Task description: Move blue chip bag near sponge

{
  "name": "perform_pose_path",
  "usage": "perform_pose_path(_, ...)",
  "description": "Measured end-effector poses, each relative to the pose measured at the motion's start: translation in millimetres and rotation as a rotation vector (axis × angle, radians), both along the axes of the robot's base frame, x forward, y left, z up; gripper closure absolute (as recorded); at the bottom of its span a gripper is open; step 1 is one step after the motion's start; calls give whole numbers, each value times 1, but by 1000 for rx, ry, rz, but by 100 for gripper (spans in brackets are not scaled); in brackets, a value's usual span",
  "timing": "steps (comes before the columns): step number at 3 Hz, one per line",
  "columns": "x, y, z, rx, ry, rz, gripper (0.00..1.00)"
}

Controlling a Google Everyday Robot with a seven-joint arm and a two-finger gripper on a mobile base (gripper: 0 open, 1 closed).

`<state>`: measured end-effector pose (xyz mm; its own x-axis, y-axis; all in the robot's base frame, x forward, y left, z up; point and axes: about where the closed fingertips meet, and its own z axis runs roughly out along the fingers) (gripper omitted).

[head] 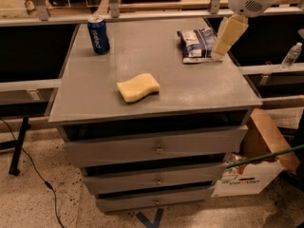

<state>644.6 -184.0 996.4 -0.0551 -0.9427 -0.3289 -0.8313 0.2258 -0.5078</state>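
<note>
The gripper [221, 47] hangs over the far right corner of the table [190, 91], its pale tip at the right side of the blue chip bag [195, 44]. Clenched or released? Cannot tell. The bag lies flat near that corner. The sponge [138, 87] sits well apart, mid-table toward the front edge. A soda can [98, 34] stands at the far left corner.

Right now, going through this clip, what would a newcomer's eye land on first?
The gripper hangs at the top right, over the right edge of the blue chip bag, which lies at the back right of the grey cabinet top. The pale yellow sponge lies near the front middle, apart from the bag; a blue soda can stands upright at the back left.
</note>
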Motion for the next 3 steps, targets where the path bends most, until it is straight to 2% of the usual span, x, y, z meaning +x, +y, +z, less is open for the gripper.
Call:
perform_pose_path(1, 9, 1, -2, 103, -36, -18, 0)
perform_pose_path(2, 32, -7, -10, 299, -90, -106, 0)
perform_pose_path(3, 61, -12, -15, 470, -115, -190, 0)
